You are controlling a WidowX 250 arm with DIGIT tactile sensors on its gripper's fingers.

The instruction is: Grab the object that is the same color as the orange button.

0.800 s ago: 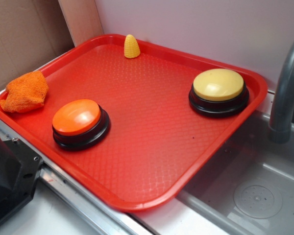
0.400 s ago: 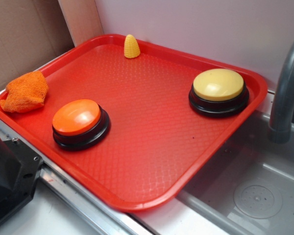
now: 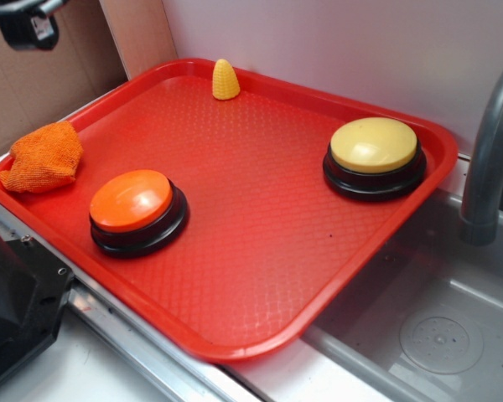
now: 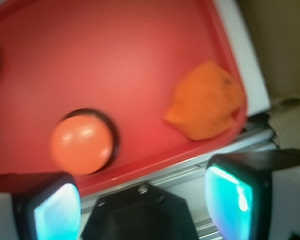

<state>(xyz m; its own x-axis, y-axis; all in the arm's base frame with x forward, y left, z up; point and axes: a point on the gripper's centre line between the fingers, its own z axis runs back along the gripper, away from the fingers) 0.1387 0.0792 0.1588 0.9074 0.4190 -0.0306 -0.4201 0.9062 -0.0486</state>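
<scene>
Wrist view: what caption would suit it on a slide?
Open end effector hovers over the red tray's edge, orange cloth bundle and orange button below.

The exterior view is evenly and brightly lit and mostly sharp, with soft highlights on the orange button, on the pale yellow button and along the rim of the red tray, and only short, faint shadows under the objects. The wrist view is blurred across the whole frame and dark toward its upper right. The orange cloth bundle shows no knit texture there, and the claw fingers in the foreground are out of focus with a cyan sheen.
</scene>
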